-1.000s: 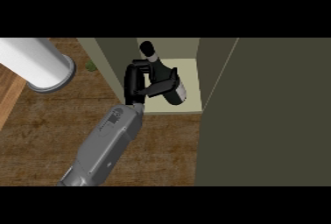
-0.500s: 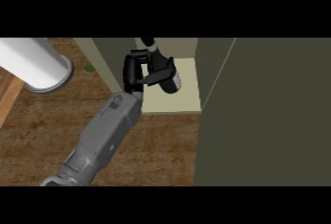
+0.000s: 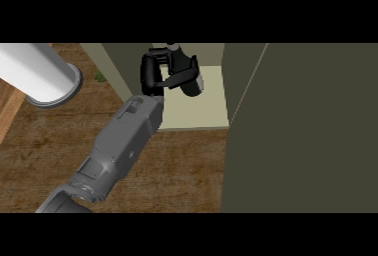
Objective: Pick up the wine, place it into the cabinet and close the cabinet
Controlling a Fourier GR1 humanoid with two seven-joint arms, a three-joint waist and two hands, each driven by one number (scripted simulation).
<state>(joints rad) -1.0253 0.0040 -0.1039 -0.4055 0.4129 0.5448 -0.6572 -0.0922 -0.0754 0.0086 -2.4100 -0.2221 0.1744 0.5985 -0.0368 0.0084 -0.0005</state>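
Note:
The wine bottle [image 3: 193, 83] is a dark bottle held tilted inside the open cabinet, above its pale shelf floor [image 3: 201, 111]. My left hand [image 3: 152, 70] is curled round it and hides most of its body; the neck end [image 3: 171, 46] sticks out at the top. The grey forearm [image 3: 122, 145] comes in from the lower left and reaches into the cabinet opening. The cabinet door [image 3: 310, 130] stands open at the right as a broad olive panel. My right hand does not show.
A thick white cylinder [image 3: 37, 72] lies at the upper left over the wooden counter [image 3: 184, 170]. A small green thing [image 3: 98, 76] sits beside the cabinet's left wall [image 3: 118, 65]. The open door fills the right side of the view.
The hand has carried the bottle farther into the cabinet, upward in the view, and the forearm has stretched in after it. The door has not moved.

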